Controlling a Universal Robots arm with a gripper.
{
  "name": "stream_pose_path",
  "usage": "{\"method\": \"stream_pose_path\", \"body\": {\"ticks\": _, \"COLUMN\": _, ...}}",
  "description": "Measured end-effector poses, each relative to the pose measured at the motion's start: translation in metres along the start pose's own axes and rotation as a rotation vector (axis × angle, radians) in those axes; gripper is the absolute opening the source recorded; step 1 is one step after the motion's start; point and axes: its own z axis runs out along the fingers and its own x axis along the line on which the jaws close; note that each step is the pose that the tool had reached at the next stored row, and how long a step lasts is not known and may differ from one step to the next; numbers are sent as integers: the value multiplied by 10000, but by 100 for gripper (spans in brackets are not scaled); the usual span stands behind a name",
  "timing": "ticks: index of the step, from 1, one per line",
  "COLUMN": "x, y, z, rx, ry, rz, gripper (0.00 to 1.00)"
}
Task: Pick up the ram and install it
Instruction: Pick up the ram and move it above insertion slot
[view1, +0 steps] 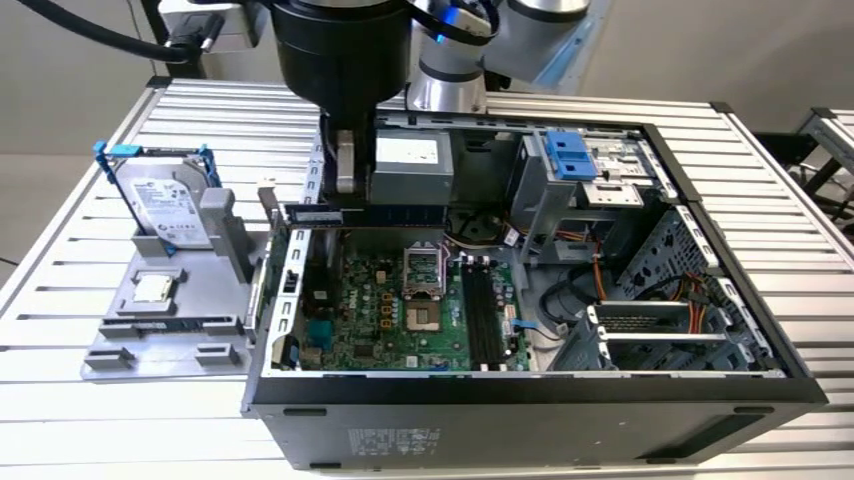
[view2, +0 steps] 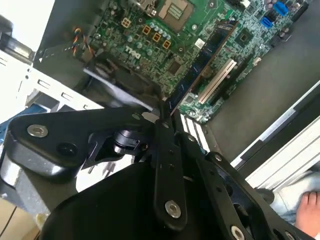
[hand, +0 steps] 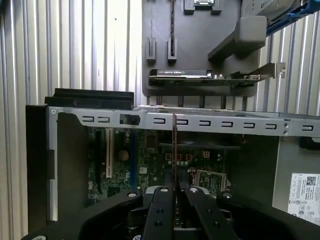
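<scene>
The ram (view1: 387, 213) is a thin blue-green stick held level above the back part of the open computer case (view1: 534, 385). My gripper (view1: 348, 198) is shut on it near its middle. In the second wrist view the ram (view2: 202, 62) reaches out from the closed fingertips (view2: 161, 122) over the green motherboard (view2: 150, 30). In the first wrist view the ram (hand: 174, 150) is edge-on, a thin line rising from my gripper (hand: 174, 190). The long black memory slots (view1: 481, 318) lie lower on the motherboard (view1: 387, 310), apart from the ram.
A grey fixture (view1: 174, 345) at the exterior view's left holds a hard drive (view1: 163, 205) in a blue frame, a small square chip (view1: 152, 288) and another narrow stick (view1: 167, 326). Drive cages and cables (view1: 627, 300) crowd the case's right side. Part of a person (view2: 307, 207) shows beside the table.
</scene>
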Motion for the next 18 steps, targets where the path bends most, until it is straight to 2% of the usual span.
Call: {"method": "stream_pose_path", "body": {"ticks": 18, "x": 10, "y": -484, "z": 0, "rx": 0, "ry": 0, "rz": -1, "gripper": 0}}
